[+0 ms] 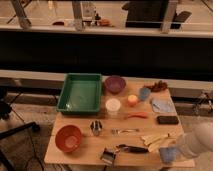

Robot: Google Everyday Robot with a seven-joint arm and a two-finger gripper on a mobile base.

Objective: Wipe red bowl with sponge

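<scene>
Wooden table (90,147) sits in front of a dark low wall w/ glass railing behind. Red bowl (68,138) is at the front-left corner, upright, nothing touching it. Green tray (80,93) lies at the back-left, purple bowl (115,84) just right of it. Mid-table: white cup (113,106), small orange cup (132,100), blue cup (144,93), orange utensil (136,115), small metal cup (96,128), fork or similar silver utensil (125,131). Right side: blue cloth (162,105) and a black flat item (167,120). Front edge: black-handled tool (131,148) next to a small metal piece (107,156), plus a yellowish item (155,140), maybe the sponge, can't confirm. Gripper (168,154) is at the front-right corner, low over the table edge, wrapped in bluish tint, white arm (195,143) leading off right; well apart from the red bowl. Open or closed, can't tell.
</scene>
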